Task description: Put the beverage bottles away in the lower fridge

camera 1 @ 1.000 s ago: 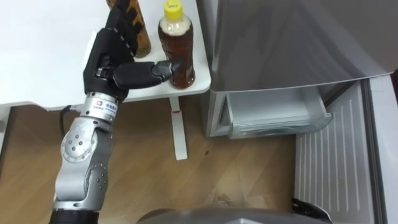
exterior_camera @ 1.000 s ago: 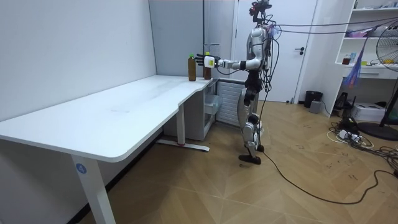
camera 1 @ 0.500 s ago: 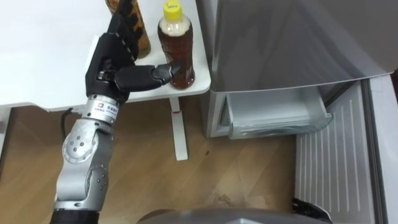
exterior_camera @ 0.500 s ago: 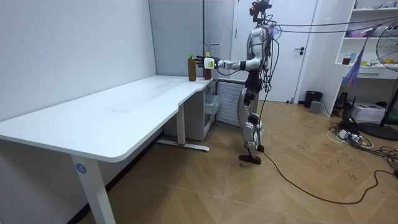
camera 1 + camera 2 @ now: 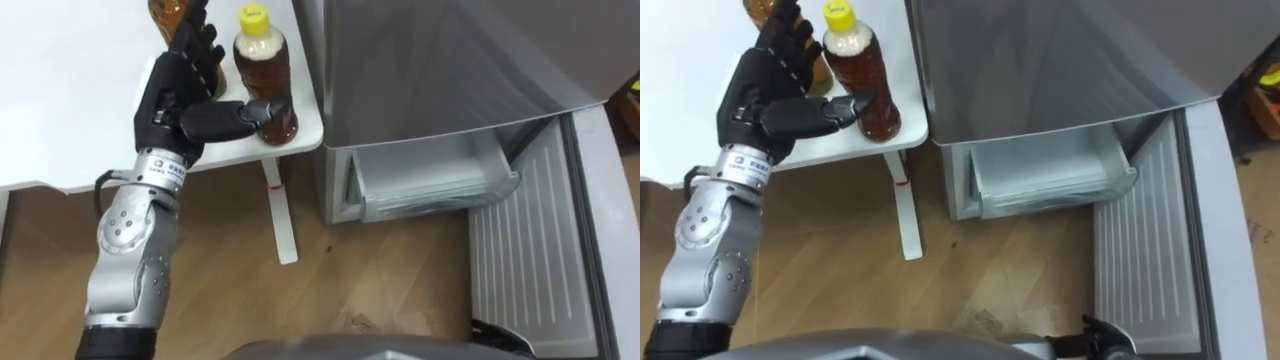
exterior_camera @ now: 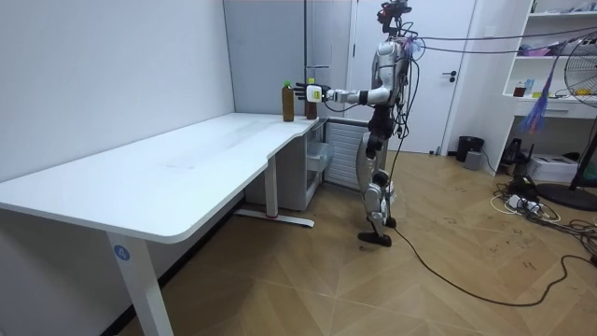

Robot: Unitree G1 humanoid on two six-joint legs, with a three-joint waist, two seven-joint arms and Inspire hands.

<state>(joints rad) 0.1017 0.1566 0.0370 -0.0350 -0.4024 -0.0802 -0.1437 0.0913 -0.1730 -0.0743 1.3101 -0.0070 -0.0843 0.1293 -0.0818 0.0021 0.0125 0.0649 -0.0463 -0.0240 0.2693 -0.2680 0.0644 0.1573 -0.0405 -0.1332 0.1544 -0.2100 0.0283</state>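
the left hand [image 5: 176, 98] is held open, thumb in front of the yellow-capped bottle [image 5: 262, 82] at the table's [image 5: 60, 110] right edge, ready for grasping

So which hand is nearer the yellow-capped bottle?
Left. The left hand is just short of the bottle, thumb in front of it, fingers straight beside it; the right hand is nowhere near that corner of the table.

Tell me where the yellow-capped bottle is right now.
In the left eye view the yellow-capped bottle stands upright at the right corner of the white table, beside the fridge, with the thumb of the left hand in front of its lower side.
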